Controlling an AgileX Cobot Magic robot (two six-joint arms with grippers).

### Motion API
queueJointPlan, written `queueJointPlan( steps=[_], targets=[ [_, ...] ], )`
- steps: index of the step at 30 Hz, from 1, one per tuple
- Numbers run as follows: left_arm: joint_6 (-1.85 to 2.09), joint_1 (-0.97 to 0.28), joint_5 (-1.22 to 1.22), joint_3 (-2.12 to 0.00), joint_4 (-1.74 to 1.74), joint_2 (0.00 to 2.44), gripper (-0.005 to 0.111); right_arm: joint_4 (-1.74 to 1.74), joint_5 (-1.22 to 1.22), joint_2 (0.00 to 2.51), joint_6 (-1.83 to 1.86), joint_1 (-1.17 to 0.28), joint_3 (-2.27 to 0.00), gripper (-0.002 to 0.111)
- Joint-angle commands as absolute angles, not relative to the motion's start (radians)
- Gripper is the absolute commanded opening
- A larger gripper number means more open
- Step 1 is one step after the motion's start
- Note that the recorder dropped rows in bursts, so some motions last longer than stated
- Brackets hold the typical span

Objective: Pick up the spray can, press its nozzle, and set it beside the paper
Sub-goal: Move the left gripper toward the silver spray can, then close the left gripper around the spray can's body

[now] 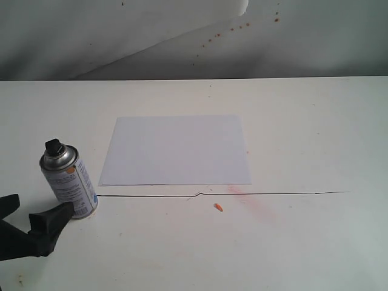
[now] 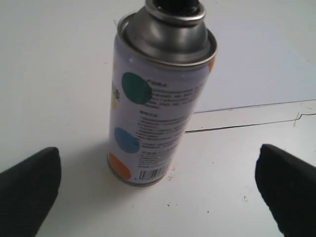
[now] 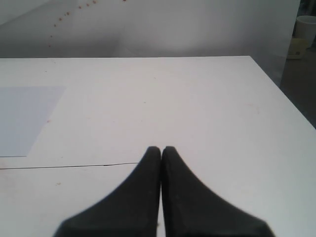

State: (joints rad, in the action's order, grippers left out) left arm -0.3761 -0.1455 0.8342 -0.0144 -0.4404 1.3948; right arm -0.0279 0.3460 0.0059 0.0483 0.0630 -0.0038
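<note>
The spray can (image 1: 71, 180) stands upright on the table at the left, a little left of the paper (image 1: 176, 150). Its black nozzle (image 1: 54, 147) tops the silver dome. In the left wrist view the spray can (image 2: 155, 98) fills the middle, with coloured dots and a barcode on its label. My left gripper (image 1: 33, 209) is open just in front of the can, its black fingers (image 2: 29, 182) wide apart and not touching it. My right gripper (image 3: 161, 149) is shut on nothing, over bare table to the right of the paper (image 3: 24, 118); it is outside the exterior view.
A thin dark seam (image 1: 273, 194) runs across the table just in front of the paper. A small orange fleck (image 1: 218, 207) and a faint pink smear (image 1: 254, 203) lie near it. The table's right edge (image 3: 286, 98) shows in the right wrist view.
</note>
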Motion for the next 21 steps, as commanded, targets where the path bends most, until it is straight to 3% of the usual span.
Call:
queueJointPlan(
  steps=[1, 8, 21],
  targets=[
    [-0.347, -0.152, 0.874, -0.018, -0.417, 1.450, 0.104, -0.016, 0.341, 0.000, 0.048, 0.070, 0.000, 0.000],
    [-0.306, -0.152, 0.993, -0.020, -0.390, 1.525, 0.104, -0.016, 0.341, 0.000, 0.048, 0.070, 0.000, 0.000],
    [-0.307, -0.152, 1.001, -0.095, -0.419, 1.618, 0.104, -0.016, 0.341, 0.000, 0.048, 0.070, 0.000, 0.000]
  ],
)
